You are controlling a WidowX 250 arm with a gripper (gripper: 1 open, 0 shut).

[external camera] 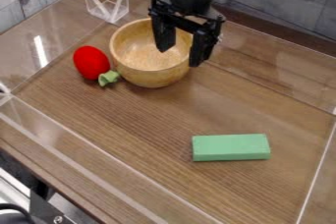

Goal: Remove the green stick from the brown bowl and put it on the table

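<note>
Dark wood-grain table [157, 120], clear acrylic walls. Directly on it: brown bowl [151, 55] under the jaws, red fruit toy [92, 63] beside them, green stick [231, 147] well apart.

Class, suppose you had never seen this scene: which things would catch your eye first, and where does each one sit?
The black gripper stands out first, hanging with its jaws apart over the right rim of the brown bowl near the back of the table. Next comes the green stick, lying flat on the wood at the front right, well away from the bowl. A red fruit toy sits just left of the bowl.
</note>
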